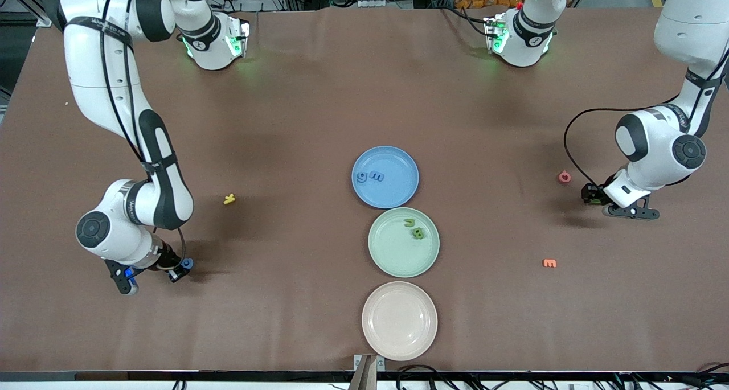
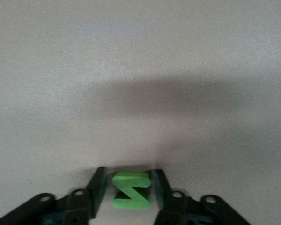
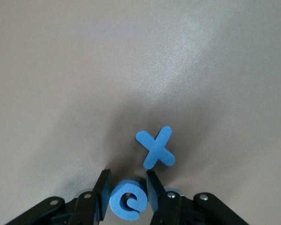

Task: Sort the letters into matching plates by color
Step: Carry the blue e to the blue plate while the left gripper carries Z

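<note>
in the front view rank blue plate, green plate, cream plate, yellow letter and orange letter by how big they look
1. cream plate, slightly largest, though nearest the camera, so unsure
2. green plate and blue plate, look alike
3. yellow letter and orange letter, both tiny, too close to rank

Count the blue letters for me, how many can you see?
4. Two lie in the blue plate: a g and an m. The right gripper has an e between its open fingers, and an x lies on the table beside it.
</note>
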